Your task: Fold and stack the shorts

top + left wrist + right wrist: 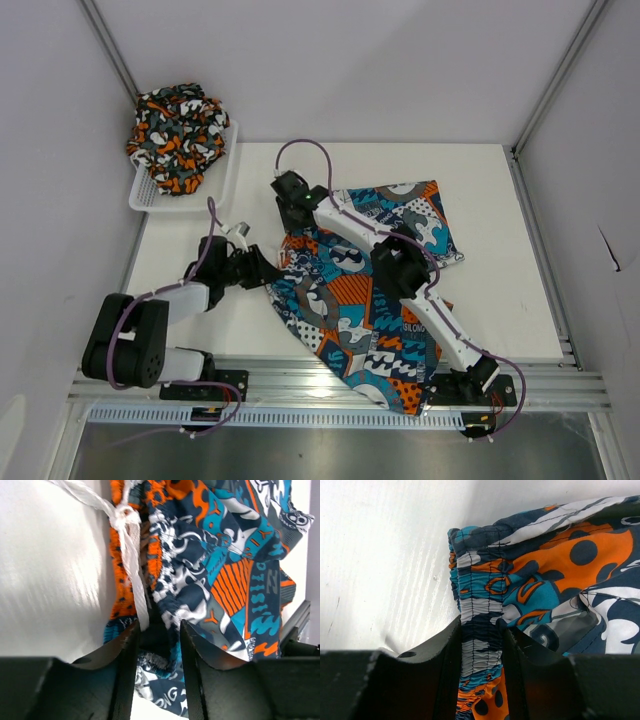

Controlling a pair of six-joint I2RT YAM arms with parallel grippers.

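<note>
Basket (150,196): white mesh, at the far left corner of the table (500,200).
Camouflage shorts (178,135): bunched up, heaped in the basket.
Left gripper (159,645): low at the patchwork pair's left edge, jaws part open around the gathered waistband.
Drawstring (131,555): white, knotted, running down beside the left finger.
Patchwork shorts (370,300): spread over the table's centre, near end overhanging the front rail.
Right gripper (480,645): jaws part open around the elastic waistband at its corner.
Lettering: "ONG" readable on the print; other characters partly readable.
</note>
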